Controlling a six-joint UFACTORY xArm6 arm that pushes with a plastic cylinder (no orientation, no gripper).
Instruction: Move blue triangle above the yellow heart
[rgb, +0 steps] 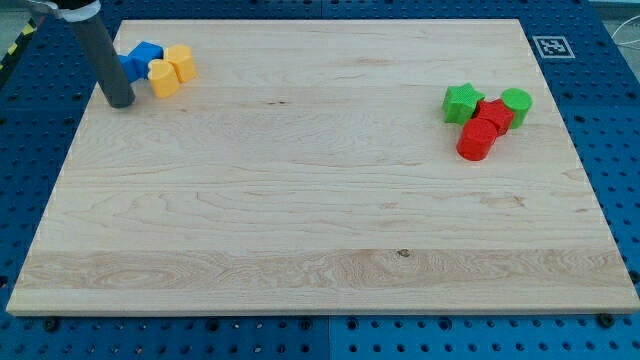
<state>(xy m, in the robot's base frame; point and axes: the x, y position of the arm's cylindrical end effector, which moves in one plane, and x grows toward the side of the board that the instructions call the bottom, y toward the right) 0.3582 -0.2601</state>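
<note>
Two blue blocks sit close together at the view's top left. One (148, 52) lies nearer the top. The other (133, 68) is partly hidden behind my rod; I cannot tell which is the triangle. Two yellow blocks touch them on the right: one (163, 78) lower, which looks like the heart, and one (181, 62) higher. My tip (120, 103) rests on the board just left of and below the blue blocks, close against the lower blue one.
At the view's right there is a cluster: a green star (462, 103), a green cylinder (516, 102), a red block (494, 115) and a red cylinder (477, 141). The wooden board (320, 220) has its left edge near my tip.
</note>
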